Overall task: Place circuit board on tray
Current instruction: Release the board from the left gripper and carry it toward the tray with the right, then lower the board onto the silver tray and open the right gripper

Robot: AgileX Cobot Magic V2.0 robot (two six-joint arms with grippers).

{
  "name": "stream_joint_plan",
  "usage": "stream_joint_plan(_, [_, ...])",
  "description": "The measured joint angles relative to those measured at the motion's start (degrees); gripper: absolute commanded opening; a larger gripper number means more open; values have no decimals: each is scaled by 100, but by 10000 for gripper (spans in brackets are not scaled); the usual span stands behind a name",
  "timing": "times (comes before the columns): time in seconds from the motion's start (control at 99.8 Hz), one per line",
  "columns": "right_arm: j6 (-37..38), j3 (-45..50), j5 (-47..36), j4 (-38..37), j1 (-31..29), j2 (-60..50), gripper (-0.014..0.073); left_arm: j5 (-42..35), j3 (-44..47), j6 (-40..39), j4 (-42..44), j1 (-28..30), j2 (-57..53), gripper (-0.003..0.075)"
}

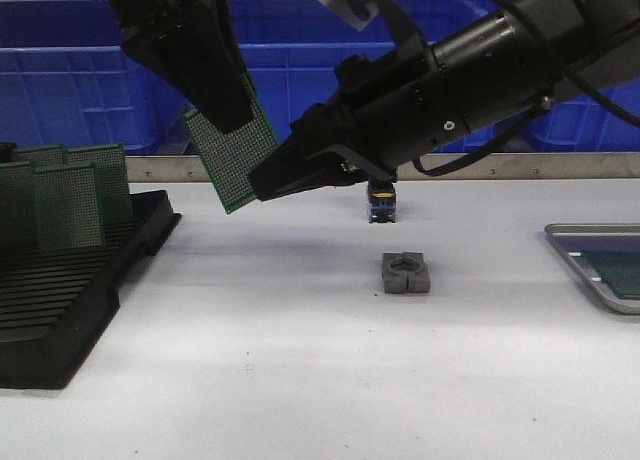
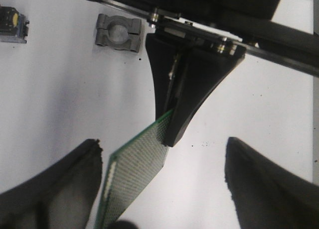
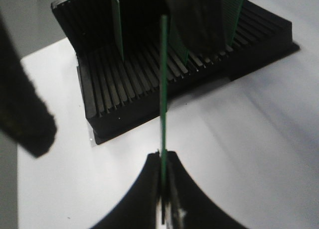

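Observation:
A green perforated circuit board (image 1: 232,150) hangs tilted in the air above the white table, left of centre. My right gripper (image 1: 256,190) is shut on its lower right edge; in the right wrist view the board (image 3: 163,89) stands edge-on between the closed jaws (image 3: 163,157). My left gripper (image 1: 225,105) is over the board's top. In the left wrist view its fingers (image 2: 65,184) stand wide apart around the board (image 2: 137,169), which is close to one finger. The silver-grey tray (image 1: 585,280) lies at the far right edge with a dark green sheet in it.
A black slotted rack (image 1: 60,310) with several upright green boards (image 1: 60,195) stands at the left. A grey clamp block (image 1: 405,273) and a small blue and yellow part (image 1: 382,202) lie mid-table. Blue crates (image 1: 80,70) line the back.

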Motion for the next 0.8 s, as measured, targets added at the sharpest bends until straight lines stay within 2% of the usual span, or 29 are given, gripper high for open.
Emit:
stream_joint_plan(0.1, [1042, 0, -11, -162, 0, 0, -61, -42, -7, 0, 0, 0, 0, 553])
stream_joint_plan(0.24, [2489, 0, 4, -998, -83, 0, -61, -78, -89, 0, 63, 13, 0, 553])
stream_joint_plan(0.391, [3640, 0, 90, -1666, -513, 0, -61, -78, -259, 0, 71, 55, 0, 553])
stream_joint_plan(0.551, [4224, -2, 369, -1795, -1314, 0, -61, -82, -301, 0, 75, 64, 0, 553])
stream_joint_plan(0.802, [4436, 8, 696, -1931, -2763, 0, -61, -82, -301, 0, 84, 64, 0, 553])
